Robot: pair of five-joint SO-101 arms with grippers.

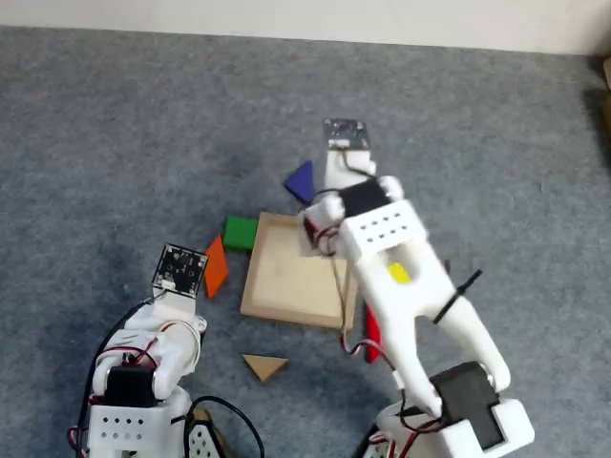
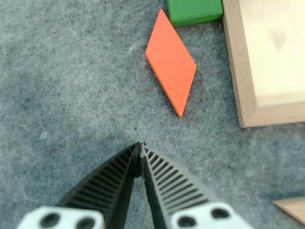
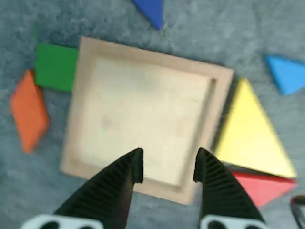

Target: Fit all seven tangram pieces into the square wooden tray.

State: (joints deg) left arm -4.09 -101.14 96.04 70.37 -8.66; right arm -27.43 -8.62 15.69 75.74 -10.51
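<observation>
The square wooden tray (image 1: pixel 256 286) lies mid-table, its floor showing bare wood. My right gripper (image 3: pixel 168 166) hangs open above the tray's rim (image 3: pixel 143 51), with nothing between its fingers. Beside the tray, in the right wrist view, lie a yellow triangle (image 3: pixel 250 131), a red triangle (image 3: pixel 259 186) and a light blue triangle (image 3: pixel 286 71). A dark blue triangle (image 1: pixel 301 179) sits beyond the tray's far edge. A green square (image 2: pixel 194 10) and an orange parallelogram (image 2: pixel 170 61) lie on the tray's other side. My left gripper (image 2: pixel 140 160) is shut and holds nothing, a short way from the parallelogram.
A plain wooden triangle (image 1: pixel 264 366) lies on the grey carpet near the tray's front edge, between the two arm bases. The right arm (image 1: pixel 410 286) stretches over the tray's right side and covers most of the yellow and red pieces in the high view.
</observation>
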